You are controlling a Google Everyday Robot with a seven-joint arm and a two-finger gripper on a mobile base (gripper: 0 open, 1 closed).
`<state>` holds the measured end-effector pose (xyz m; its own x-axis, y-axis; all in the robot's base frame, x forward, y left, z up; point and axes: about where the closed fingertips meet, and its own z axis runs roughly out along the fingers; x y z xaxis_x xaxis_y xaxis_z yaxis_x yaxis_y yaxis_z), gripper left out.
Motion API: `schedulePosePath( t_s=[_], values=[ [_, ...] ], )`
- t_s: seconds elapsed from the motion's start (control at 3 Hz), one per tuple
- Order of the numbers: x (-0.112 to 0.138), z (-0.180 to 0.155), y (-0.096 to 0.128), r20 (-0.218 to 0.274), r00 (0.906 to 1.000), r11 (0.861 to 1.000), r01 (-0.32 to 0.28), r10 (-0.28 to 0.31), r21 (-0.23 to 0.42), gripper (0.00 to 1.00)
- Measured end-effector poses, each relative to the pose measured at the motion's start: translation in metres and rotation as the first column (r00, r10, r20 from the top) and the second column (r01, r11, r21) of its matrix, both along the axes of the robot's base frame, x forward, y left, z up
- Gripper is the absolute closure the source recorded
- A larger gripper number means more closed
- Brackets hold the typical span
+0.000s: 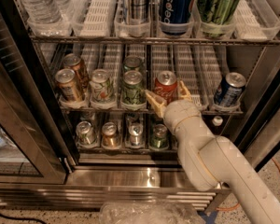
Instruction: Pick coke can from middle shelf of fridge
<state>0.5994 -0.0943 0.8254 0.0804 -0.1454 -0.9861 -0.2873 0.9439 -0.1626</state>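
Here, the gripper point(166, 92) sits at the centre of the frame, at the front edge of the middle shelf point(196, 73) of the fridge point(130, 177). Its two tan fingers point(155, 101) are spread wide, one on each side of the coke can point(166, 82); whether they touch it cannot be told. The coke can stands upright in its white slotted lane, fourth from the left in the front row, red with a silver top and part of the white script showing. Just left of it stands a green can point(132, 86), and well to the right a blue can point(229, 88) stands alone. On the rack above, top centre, a tall blue can point(177, 4) reads "pepsi". The pale arm point(210, 157) runs down to the lower right corner.
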Motion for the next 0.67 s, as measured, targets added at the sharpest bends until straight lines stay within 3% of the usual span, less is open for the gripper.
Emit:
schedulePosePath(
  t_s=[0.67],
  values=[
    [0.0039, 0.0027, -0.0035, 0.017, 0.9997, 1.000, 0.016, -0.016, 0.003, 0.72]
  ],
)
